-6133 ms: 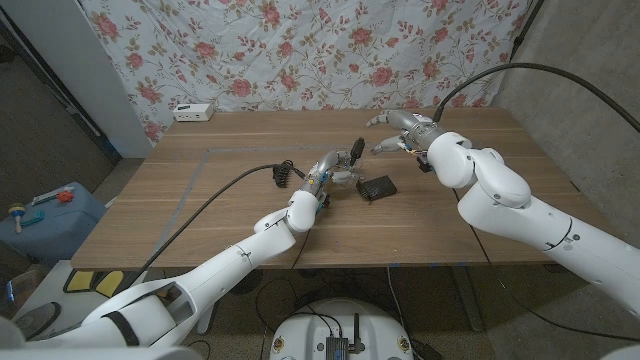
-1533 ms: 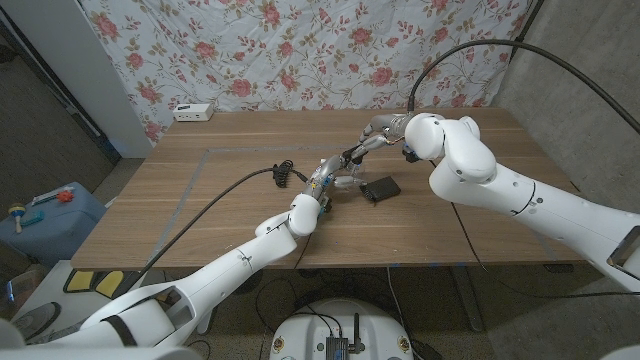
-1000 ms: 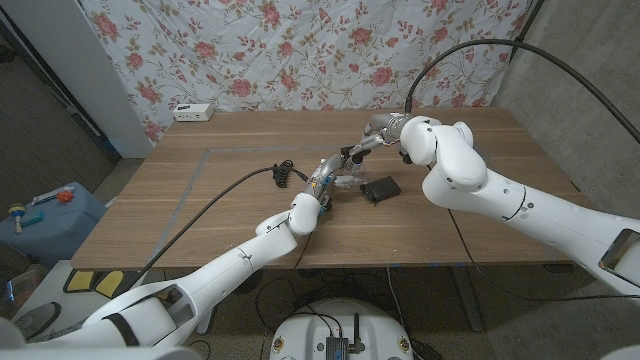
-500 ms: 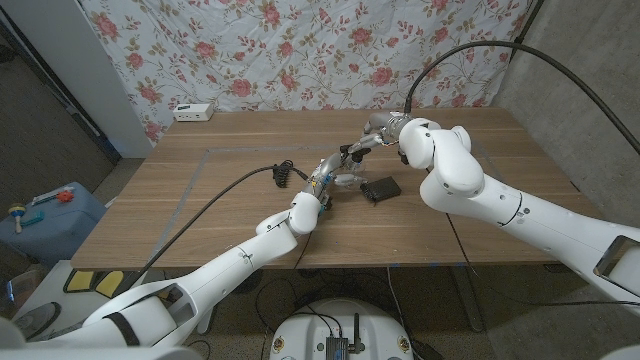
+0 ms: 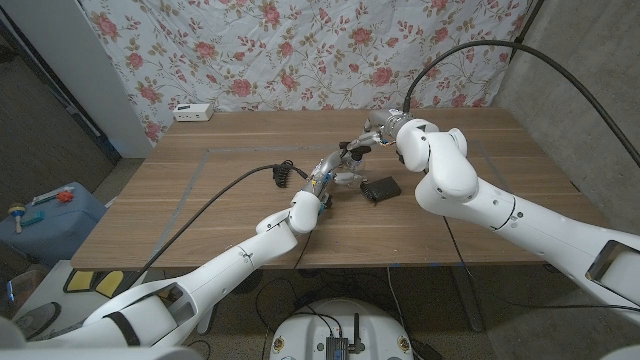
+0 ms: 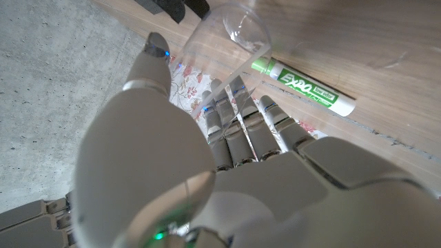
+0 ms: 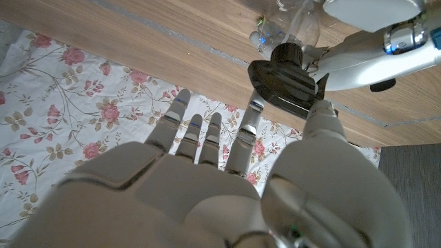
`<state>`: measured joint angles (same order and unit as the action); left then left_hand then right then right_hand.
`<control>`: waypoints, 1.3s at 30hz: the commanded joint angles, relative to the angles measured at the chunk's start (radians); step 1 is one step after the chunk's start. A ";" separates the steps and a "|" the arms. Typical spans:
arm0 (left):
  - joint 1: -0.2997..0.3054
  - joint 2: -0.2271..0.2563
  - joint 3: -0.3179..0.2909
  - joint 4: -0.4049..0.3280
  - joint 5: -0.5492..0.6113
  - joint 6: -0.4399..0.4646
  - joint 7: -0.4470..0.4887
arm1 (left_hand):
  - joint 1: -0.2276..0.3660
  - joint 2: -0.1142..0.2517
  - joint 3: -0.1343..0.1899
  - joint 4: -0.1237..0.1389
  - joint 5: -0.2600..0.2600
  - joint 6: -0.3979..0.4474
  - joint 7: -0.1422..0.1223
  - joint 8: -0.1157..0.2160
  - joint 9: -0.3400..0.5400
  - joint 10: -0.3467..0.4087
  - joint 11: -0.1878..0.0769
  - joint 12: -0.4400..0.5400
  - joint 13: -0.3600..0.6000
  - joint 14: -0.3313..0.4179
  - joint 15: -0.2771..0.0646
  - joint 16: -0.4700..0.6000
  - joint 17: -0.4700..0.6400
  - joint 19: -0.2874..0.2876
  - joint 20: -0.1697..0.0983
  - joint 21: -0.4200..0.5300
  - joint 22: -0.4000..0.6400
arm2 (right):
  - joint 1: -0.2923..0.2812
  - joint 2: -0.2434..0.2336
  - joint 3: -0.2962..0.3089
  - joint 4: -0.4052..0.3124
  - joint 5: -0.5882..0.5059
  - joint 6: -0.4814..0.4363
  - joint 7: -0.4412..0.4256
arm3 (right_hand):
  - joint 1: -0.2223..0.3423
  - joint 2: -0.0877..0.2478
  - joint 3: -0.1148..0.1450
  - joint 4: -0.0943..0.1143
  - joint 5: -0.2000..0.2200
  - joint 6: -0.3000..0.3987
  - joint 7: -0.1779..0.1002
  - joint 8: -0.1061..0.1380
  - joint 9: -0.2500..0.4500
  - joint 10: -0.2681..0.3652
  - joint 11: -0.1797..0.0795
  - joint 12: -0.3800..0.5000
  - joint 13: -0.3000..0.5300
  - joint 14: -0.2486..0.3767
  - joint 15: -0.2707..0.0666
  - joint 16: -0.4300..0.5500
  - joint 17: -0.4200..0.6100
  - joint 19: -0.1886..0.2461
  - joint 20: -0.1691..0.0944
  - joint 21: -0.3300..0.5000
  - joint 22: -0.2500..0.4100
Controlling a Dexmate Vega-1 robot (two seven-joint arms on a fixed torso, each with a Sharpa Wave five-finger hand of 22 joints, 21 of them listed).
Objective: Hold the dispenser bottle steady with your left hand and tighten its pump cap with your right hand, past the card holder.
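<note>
A clear dispenser bottle [image 6: 227, 31] is gripped near the middle of the wooden counter [image 5: 200, 210] by the left hand [image 5: 336, 168], its fingers [image 6: 238, 117] wrapped around the body. The black pump cap [image 7: 284, 79] is touched by the thumb and a fingertip of the right hand [image 5: 368, 135], the other fingers spread. A black card holder [image 5: 379, 187] lies just beside the bottle, and a green marker [image 6: 310, 88] lies nearby.

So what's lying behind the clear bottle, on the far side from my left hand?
A green Expo marker lies on the table just past the clear bottle, which the left hand grips. The bottle's base is not covered by the fingers.
</note>
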<state>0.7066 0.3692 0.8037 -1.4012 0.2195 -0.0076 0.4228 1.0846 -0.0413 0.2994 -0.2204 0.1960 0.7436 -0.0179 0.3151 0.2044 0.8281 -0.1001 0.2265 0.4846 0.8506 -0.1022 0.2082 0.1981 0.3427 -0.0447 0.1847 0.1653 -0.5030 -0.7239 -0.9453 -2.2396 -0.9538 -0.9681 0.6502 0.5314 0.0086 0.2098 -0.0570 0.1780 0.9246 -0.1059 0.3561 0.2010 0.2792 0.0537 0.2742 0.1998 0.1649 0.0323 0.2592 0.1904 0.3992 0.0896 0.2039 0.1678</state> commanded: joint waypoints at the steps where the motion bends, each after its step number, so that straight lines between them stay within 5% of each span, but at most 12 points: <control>1: -0.002 0.000 -0.002 0.001 -0.001 0.003 0.001 | -0.092 0.141 0.077 0.069 0.002 0.188 -0.041 -0.001 0.004 0.025 -0.013 0.002 0.003 0.007 -0.066 0.008 0.003 0.005 -0.096 0.001 0.001 | -0.026 0.036 0.002 0.018 -0.104 -0.008 0.013 | 0.008 0.008 0.002 -0.012 0.006 0.089 0.016 0.011 0.002 0.026 -0.003 0.008 0.001 0.022 -0.003 0.006 0.003 0.019 -0.003 0.006 0.002; 39: 0.010 -0.001 -0.002 -0.002 -0.003 -0.003 0.009 | -0.100 0.139 0.079 0.071 0.004 0.191 -0.045 -0.002 0.004 0.028 -0.014 0.001 0.006 0.009 -0.064 0.006 0.001 0.006 -0.094 0.002 0.001 | -0.228 0.216 0.133 0.116 -0.548 0.221 0.056 | -0.001 0.012 0.011 -0.053 0.008 0.350 0.040 0.055 -0.011 0.200 -0.013 0.017 -0.001 0.175 -0.065 0.014 0.001 0.131 -0.025 0.008 0.005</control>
<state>0.7031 0.3681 0.8021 -1.3924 0.2151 -0.0156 0.4228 1.0846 -0.0413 0.3007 -0.2217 0.1960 0.7614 -0.0317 0.3075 0.2069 0.8448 -0.1058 0.2227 0.4894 0.8500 -0.1030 0.2116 0.1981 0.3427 -0.0447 0.1847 0.1652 -0.6676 -0.5590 -0.8576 -2.1452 -1.3468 -0.8474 0.7095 0.5183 0.0264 0.2169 -0.1026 0.1780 1.1866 -0.0928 0.4005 0.1874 0.4600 0.0408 0.2817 0.1966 0.3241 -0.0310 0.2665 0.1906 0.5175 0.0677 0.2039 0.1703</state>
